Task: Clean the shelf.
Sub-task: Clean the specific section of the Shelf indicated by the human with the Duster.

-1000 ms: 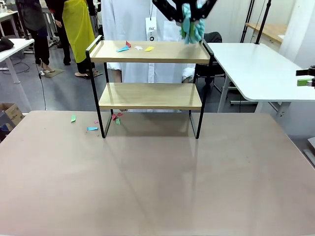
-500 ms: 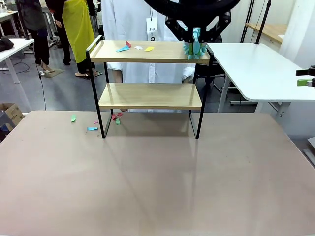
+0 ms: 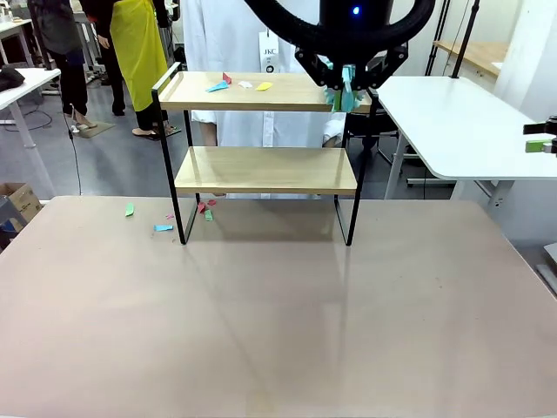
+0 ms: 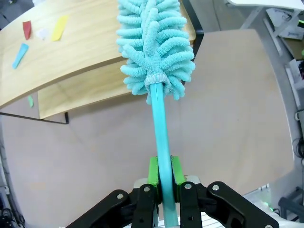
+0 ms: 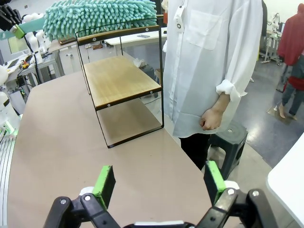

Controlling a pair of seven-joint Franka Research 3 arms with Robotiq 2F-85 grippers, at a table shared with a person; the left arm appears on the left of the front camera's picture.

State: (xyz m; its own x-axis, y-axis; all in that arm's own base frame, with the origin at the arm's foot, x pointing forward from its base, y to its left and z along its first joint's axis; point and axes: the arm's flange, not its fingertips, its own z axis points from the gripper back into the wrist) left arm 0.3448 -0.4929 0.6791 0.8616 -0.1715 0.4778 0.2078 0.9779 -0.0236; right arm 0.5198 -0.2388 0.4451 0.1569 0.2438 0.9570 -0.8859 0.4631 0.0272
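Farthest to the left, small paper scraps [image 3: 130, 209] are seen lying on the tan tabletop [image 3: 278, 331] near the left foot of the shelf [image 3: 265, 170], which is set at the far middle of that tabletop, before a person in a white coat [image 3: 226, 35]. More coloured scraps [image 3: 218, 86] are scattered on the left half of its top board. At the board's right end, beside the raised side rail, a turquoise microfibre duster [image 3: 346, 97] is held head-down by the left gripper [image 3: 348, 71]. In the left wrist view the green pads [image 4: 153, 171] are clamped on its thin handle [image 4: 160, 128] and the fluffy head [image 4: 154, 42] is spread over the wood, though contact cannot be judged. Further right, a white table [image 3: 461, 122] is seen. The right gripper [image 5: 159, 183] is held wide apart with nothing between its fingers, pointed toward the shelf's end.
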